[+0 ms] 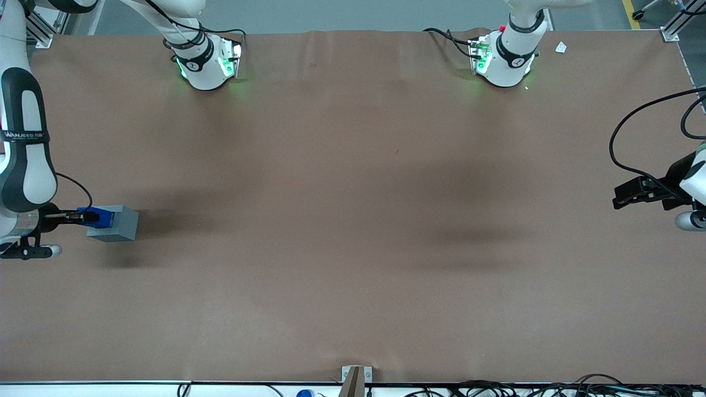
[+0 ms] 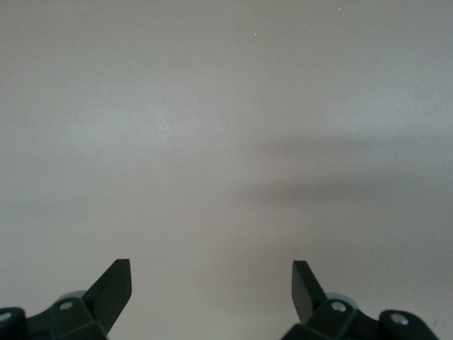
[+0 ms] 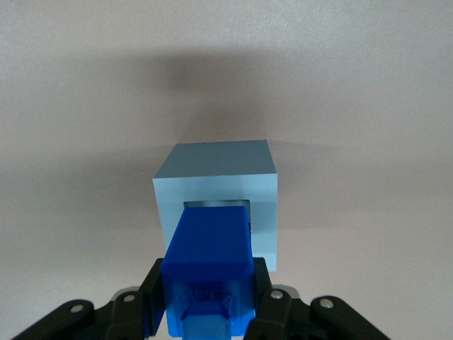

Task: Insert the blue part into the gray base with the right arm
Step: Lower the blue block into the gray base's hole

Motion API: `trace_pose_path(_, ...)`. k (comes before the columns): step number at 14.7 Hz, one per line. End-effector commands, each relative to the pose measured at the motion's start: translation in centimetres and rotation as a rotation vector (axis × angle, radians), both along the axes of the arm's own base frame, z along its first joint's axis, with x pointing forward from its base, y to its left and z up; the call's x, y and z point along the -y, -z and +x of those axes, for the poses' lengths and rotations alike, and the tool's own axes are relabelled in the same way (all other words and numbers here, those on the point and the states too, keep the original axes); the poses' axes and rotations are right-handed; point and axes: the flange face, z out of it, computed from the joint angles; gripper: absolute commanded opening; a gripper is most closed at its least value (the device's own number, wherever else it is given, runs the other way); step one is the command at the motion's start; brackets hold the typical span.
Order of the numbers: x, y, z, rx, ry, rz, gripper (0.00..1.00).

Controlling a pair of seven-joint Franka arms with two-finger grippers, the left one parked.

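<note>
Right wrist view: one blue part (image 3: pixel 209 248) is clamped between the two fingers (image 3: pixel 265 297) of the hand (image 3: pixel 209 304), its leading end entering the recess of one gray base (image 3: pixel 219 198). That base rests on the table (image 1: pixel 353 220) toward the working arm's end.

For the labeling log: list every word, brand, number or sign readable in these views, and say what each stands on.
"WANJEED 7/8", or close to it: white lettering on the black band around the right arm; the letters are small and partly blurred, so the reading is uncertain.
No text shows on the blue part, the gray base, the gripper holding the blue part at the base's recess, or the brown table.
</note>
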Motion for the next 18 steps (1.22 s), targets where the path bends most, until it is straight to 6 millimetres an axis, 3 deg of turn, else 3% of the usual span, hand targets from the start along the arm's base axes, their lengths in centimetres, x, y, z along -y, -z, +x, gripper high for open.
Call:
trace_pose_path(1,0.19,0.14,0.37,0.007,0.015,0.014,0.03)
trace_pose_path(18,0.46,0.95,0.37,0.009,0.021,0.019,0.04)
